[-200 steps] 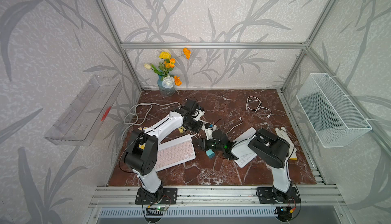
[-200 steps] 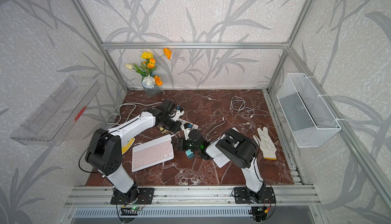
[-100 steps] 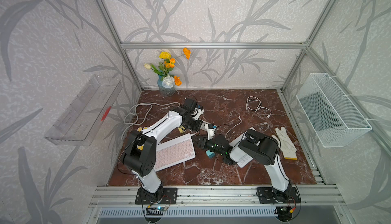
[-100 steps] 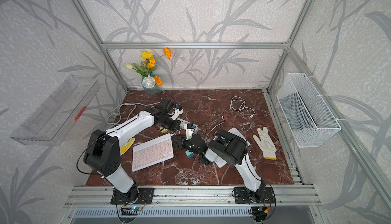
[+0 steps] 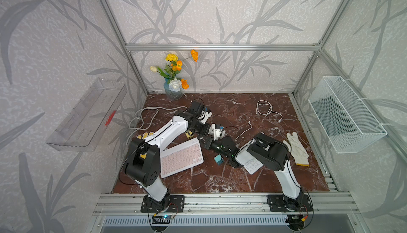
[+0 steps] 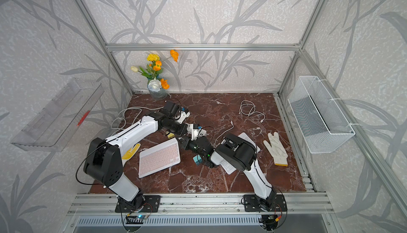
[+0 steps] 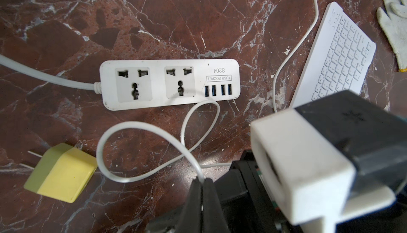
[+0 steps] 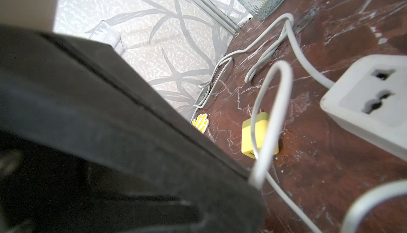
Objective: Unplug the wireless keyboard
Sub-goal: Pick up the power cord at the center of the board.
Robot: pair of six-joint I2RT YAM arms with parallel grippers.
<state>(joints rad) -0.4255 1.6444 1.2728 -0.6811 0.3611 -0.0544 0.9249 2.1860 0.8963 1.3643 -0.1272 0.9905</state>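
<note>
Pink keyboard (image 5: 180,160) sits at 8 o'clock on the counter (image 5: 209,181). Left gripper (image 7: 201,182) is pinched shut on a white cable (image 7: 136,123); can't tell on the right gripper (image 5: 204,142). Vase (image 5: 174,93) at 11 o'clock holds flowers (image 5: 174,66).

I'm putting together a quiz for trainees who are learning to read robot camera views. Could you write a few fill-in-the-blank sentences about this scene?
The power strip has a row of ___ USB ports.
The charger block lying unplugged near it is ___ in colour.
The left gripper is shut on a thin white ___.
The keyboard beside the left arm has ___ keys.
Missing words: four; yellow; cable; pink.
</note>
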